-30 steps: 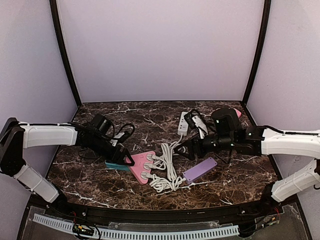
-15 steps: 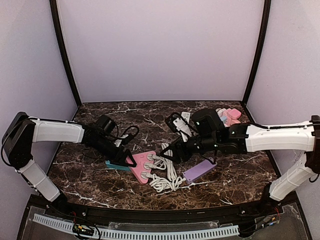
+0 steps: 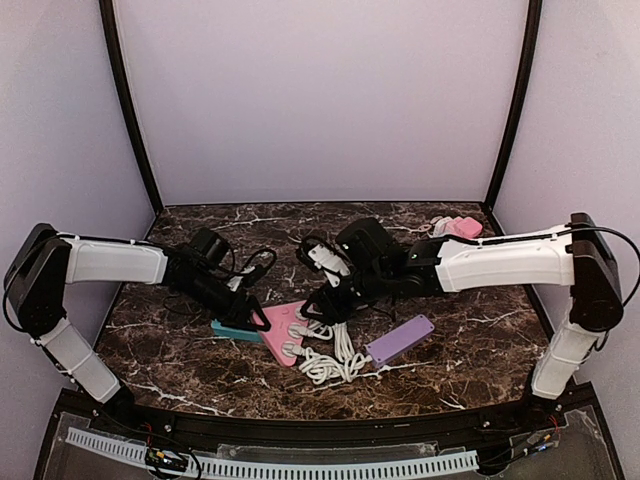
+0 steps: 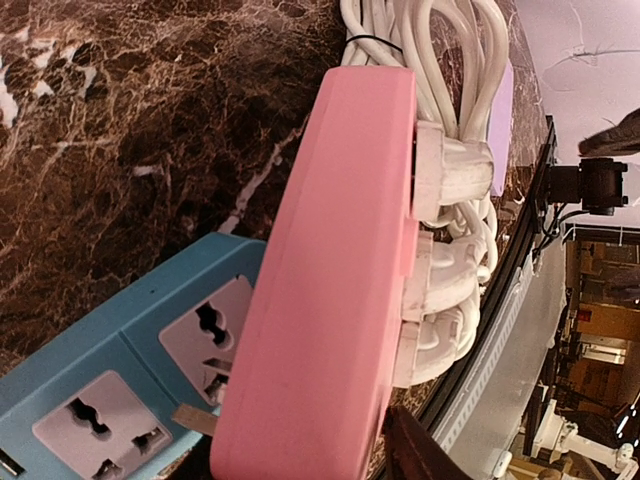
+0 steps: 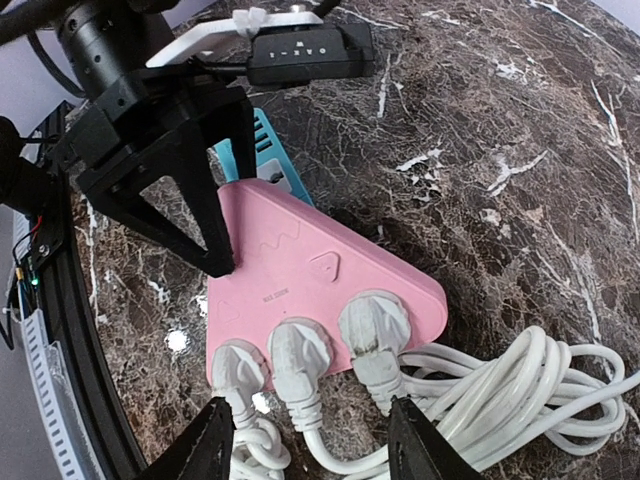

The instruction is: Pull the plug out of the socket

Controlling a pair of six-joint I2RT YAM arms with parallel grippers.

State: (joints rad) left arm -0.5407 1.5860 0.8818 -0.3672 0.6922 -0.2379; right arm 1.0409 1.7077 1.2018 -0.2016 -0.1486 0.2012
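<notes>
Top external view: the left gripper (image 3: 250,318) sits at one corner of the pink socket strip (image 3: 275,335), apparently to pin it down, while the right gripper (image 3: 318,305) hangs over the white plugs (image 3: 296,330) seated in it. Left wrist view: the socket strip lies close against the fingers; whether they clamp it I cannot tell. Right wrist view: fingers (image 5: 215,445) parted, plugs just ahead, none grasped.

Marble table (image 3: 480,350) with pink socket (image 3: 283,332), blue strip (image 3: 232,331), purple strip (image 3: 400,340)
</notes>
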